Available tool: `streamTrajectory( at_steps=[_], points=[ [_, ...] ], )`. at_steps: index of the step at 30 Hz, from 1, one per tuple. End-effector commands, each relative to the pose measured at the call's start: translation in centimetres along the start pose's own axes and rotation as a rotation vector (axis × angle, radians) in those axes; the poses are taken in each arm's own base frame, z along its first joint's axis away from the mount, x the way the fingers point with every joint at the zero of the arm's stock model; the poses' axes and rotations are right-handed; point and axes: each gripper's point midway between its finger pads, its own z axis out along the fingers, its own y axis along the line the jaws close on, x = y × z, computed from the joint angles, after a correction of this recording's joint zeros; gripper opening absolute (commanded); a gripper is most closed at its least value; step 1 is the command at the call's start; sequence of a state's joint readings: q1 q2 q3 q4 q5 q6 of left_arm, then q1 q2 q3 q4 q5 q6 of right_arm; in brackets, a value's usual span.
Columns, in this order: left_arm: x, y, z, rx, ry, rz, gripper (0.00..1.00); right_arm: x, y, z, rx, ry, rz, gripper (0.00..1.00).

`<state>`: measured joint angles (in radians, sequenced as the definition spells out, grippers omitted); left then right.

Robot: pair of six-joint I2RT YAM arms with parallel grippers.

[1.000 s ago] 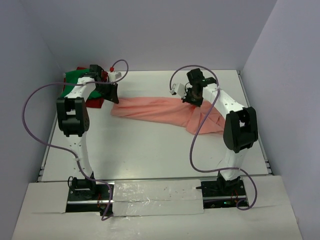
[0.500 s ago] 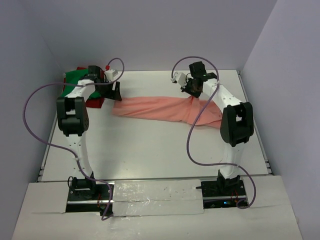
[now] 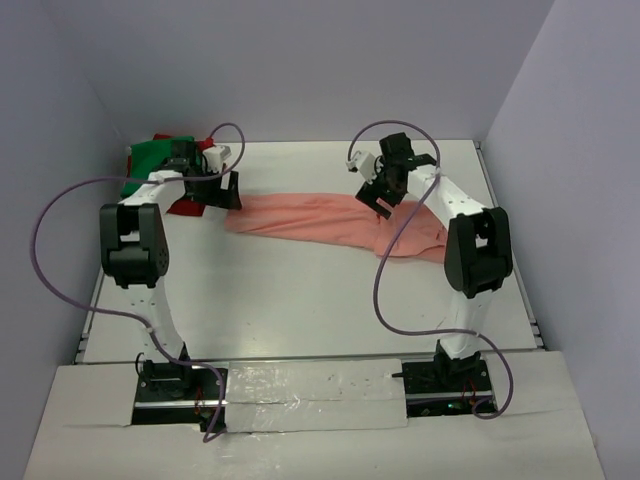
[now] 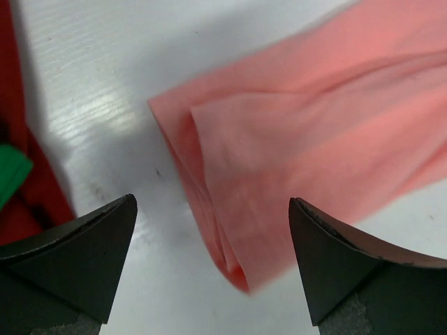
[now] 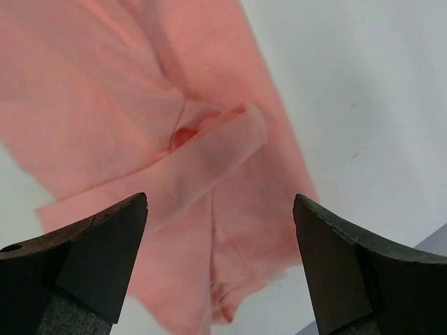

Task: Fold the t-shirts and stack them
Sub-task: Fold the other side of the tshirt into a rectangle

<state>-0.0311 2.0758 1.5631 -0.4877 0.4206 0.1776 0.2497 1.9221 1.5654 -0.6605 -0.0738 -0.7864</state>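
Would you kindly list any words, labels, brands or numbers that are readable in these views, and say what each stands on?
None: no text shows on the pink shirt, the green shirt, the red shirt or the table.

The salmon-pink t-shirt point(image 3: 330, 220) lies flat on the desk point(image 3: 300, 300) as a long, narrow band running left to right across its far half. Its left end is a doubled, layered edge. Its right end is wider and rumpled, with a rolled fold. The bright green t-shirt point(image 3: 148, 160) sits bunched in the far-left corner. The dark red t-shirt point(image 3: 188, 207) lies under the green one, showing past its edges, near the pink one's left end but not touching it.
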Motion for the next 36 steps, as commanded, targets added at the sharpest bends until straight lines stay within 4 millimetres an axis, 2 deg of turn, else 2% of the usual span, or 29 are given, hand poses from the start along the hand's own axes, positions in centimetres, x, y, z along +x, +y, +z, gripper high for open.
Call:
streamTrajectory(
  at_steps=[1,2,3,5,7,12,17,27,36],
  points=[
    [-4.9,-1.1,-4.9,-0.063,-0.186,0.072,0.99,-0.5,0.6,-5.1,0.021,-0.041,0.069,0.91],
    [-4.9,-1.2,-5.2,-0.063,-0.19,0.071,0.99,0.3,1.5,-5.2,-0.003,-0.028,0.081,0.91],
    [-4.7,-1.5,-5.8,-0.065,-0.202,0.075,0.99,0.3,2.1,-6.4,-0.002,-0.046,0.079,0.91],
    [-4.7,-1.8,-6.6,-0.078,-0.222,0.079,0.99,1.7,3.5,-7.2,0.0,-0.042,0.074,0.91],
    [-4.0,-2.0,-6.6,-0.073,-0.216,0.069,0.99,2.7,4.3,-7.4,-0.003,-0.028,0.073,0.91],
    [-3.7,-2.4,-7.0,-0.061,-0.225,0.056,0.99,5.6,7.5,-6.7,-0.08,0.035,0.084,0.84],
    [-4.0,-2.8,-7.3,-0.049,-0.25,0.04,0.99,7.9,9.9,-5.3,-0.125,0.084,0.072,0.83],
    [-3.6,-3.1,-7.1,-0.036,-0.257,0.029,0.99,8.0,12.3,-2.8,-0.171,0.093,0.035,0.81],
    [-3.8,-3.2,-7.4,-0.038,-0.268,0.032,0.99,7.4,12.0,-2.1,-0.162,0.081,0.031,0.75]
  ],
)
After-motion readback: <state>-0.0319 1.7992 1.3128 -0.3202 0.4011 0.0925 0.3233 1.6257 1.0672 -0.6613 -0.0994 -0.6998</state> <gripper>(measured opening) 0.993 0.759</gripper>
